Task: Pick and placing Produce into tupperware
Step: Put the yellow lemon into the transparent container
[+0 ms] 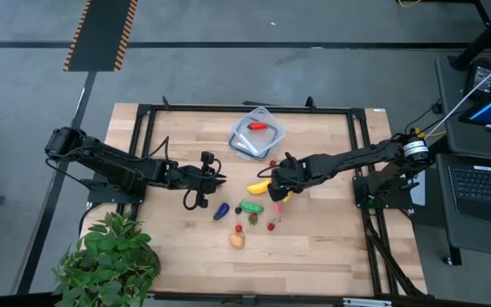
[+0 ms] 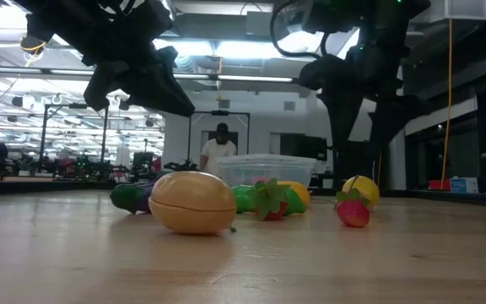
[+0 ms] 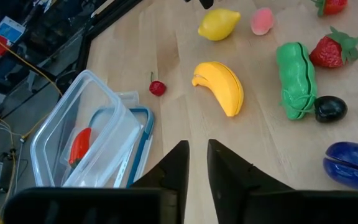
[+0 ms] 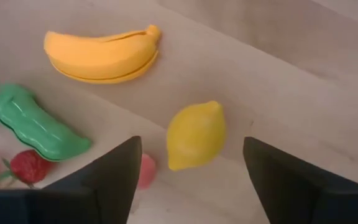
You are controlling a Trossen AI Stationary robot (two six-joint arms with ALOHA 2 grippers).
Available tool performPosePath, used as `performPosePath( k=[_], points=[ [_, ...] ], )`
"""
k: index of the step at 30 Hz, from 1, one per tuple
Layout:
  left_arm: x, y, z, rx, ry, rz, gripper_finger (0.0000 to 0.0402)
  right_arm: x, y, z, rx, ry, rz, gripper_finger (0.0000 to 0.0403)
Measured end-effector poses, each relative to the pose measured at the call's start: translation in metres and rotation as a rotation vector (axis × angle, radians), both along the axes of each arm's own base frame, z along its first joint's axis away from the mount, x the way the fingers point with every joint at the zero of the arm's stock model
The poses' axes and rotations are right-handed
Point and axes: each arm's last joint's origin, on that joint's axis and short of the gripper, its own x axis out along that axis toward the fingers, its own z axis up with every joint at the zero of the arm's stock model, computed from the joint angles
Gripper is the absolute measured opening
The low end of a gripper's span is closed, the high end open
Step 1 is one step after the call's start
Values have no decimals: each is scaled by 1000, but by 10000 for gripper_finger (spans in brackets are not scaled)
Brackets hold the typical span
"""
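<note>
The clear tupperware (image 1: 258,132) stands at the far middle of the table with a red pepper (image 3: 79,146) inside. The rest of the produce lies loose on the wood: banana (image 1: 258,187), lemon (image 4: 196,135), green cucumber (image 1: 251,206), purple eggplant (image 1: 222,211) and small red berries. My right gripper (image 4: 191,180) hangs open above the lemon, a finger on either side of it, touching nothing. My left gripper (image 3: 197,168) hovers left of the banana with only a narrow gap between its fingers and nothing in it.
A tan round piece (image 2: 192,201) lies nearest the front edge. A small pink piece (image 4: 146,171) lies right beside the lemon. The tupperware's lid (image 3: 135,134) lies under it. A leafy potted plant (image 1: 109,260) stands at the front left corner. A black frame (image 1: 143,128) rims the table.
</note>
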Motion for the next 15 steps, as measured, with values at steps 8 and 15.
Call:
performPosePath(
  k=[8,15],
  points=[
    [0,0,0,0,0,0,62,5,8,-14,28,41,-22,284],
    [0,0,0,0,0,0,59,10,9,-30,62,84,-53,284]
  ],
)
